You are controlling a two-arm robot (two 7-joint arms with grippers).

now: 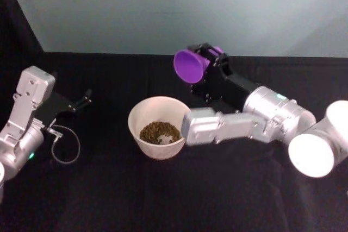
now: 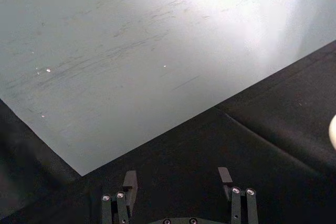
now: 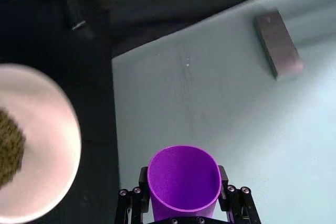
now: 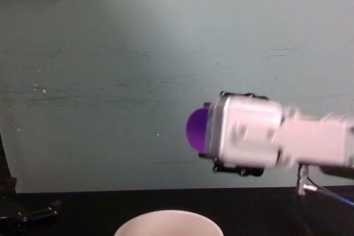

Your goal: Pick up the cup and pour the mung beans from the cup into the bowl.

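- Right gripper [image 3: 182, 183] clenched across the purple cup [image 1: 190, 64], one finger on either outer side, the open rim sticking out past the fingertips.
- Cup held in the air, tipped on its side, at about 1 o'clock from the bowl [image 1: 142, 113]. Its inside looks bare.
- Mung beans [image 1: 159, 132] heaped in the bottom of the bowl, so I judge the pour done.
- Left gripper [image 2: 178, 178] parked at 9 o'clock, well apart, fingers spread with nothing between them.
- Handling, my guess: the cup is light, stiff and smooth plastic that tapers, so it may slide toward the base. Best held high on the wall with a modest squeeze.
- The bowl sits on black cloth [image 1: 163, 199] and may scoot if nudged.
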